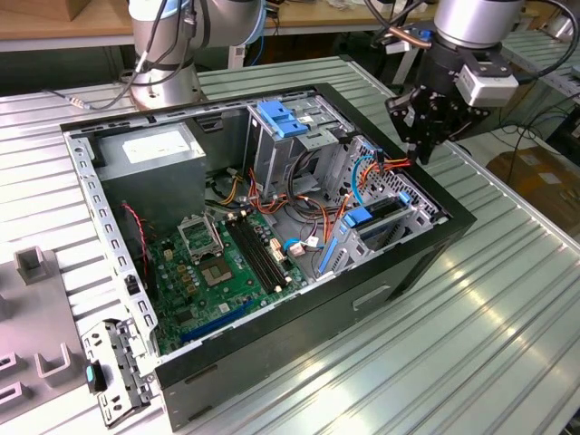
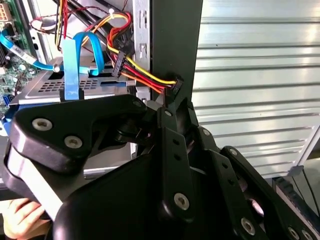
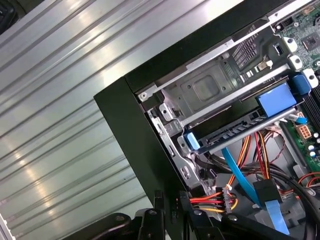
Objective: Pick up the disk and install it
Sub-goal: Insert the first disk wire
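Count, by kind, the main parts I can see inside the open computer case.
Power-supply box: 1
Motherboard: 1
Blue latch: 1
Disk in blue rails: 1
Total: 4

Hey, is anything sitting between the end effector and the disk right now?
Yes. A red-yellow-black power cable with its connector and a flat blue data cable lie between the end effector and the disk.

The exterior view looks down obliquely on the whole open computer case (image 1: 381,281), while both wrist views sit close over its corner, sharing the red-yellow cable (image 2: 142,72) (image 3: 207,202).
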Action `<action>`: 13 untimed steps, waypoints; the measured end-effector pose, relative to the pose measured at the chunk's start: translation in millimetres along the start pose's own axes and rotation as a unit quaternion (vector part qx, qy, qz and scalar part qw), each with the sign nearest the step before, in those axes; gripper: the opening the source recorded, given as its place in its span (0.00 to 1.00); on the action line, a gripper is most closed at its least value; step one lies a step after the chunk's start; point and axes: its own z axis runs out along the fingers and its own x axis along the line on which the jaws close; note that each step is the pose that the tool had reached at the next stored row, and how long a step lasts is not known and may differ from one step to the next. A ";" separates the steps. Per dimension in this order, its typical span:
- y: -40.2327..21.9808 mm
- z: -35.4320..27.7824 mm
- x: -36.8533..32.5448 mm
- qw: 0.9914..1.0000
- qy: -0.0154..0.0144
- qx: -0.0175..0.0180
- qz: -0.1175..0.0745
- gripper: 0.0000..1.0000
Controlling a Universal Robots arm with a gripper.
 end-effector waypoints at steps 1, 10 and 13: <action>-0.8 0.0 -0.5 1.000 0.000 -0.001 0.000 0.25; -6.8 2.3 -3.6 1.000 0.010 -0.017 -0.004 0.33; -9.0 3.9 -4.8 1.000 0.010 -0.018 -0.004 0.33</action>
